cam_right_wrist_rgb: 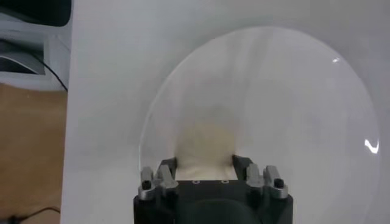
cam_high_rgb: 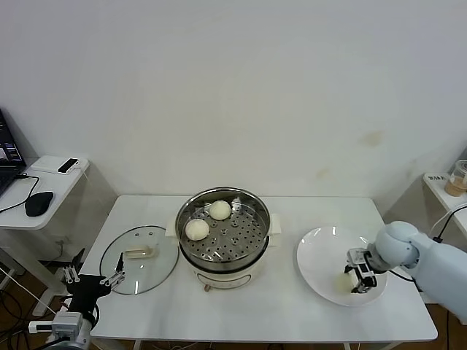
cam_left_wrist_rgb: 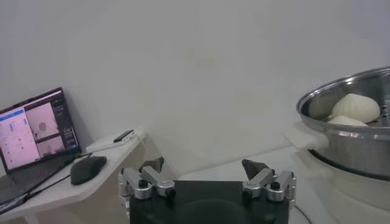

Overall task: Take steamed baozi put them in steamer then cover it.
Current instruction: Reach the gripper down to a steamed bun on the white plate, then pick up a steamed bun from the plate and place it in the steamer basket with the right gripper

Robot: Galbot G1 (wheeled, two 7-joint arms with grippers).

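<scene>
At four o'clock of the steamer (cam_high_rgb: 222, 233), on the white plate (cam_high_rgb: 321, 251), right gripper (cam_high_rgb: 357, 281) around a baozi (cam_right_wrist_rgb: 204, 149); left gripper (cam_high_rgb: 95, 277) parked, jaws apart.

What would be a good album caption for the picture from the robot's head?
Right claw around a baozi on the white plate; two more sit in the steamer.

Polished stainless-steel steamer (cam_high_rgb: 222, 237) is gleaming on a matt white table (cam_high_rgb: 277, 313); smooth, matt baozi (cam_high_rgb: 197, 229) are sitting beside a clear glass cover (cam_high_rgb: 139, 259) and glossy white plate (cam_high_rgb: 321, 251).
</scene>
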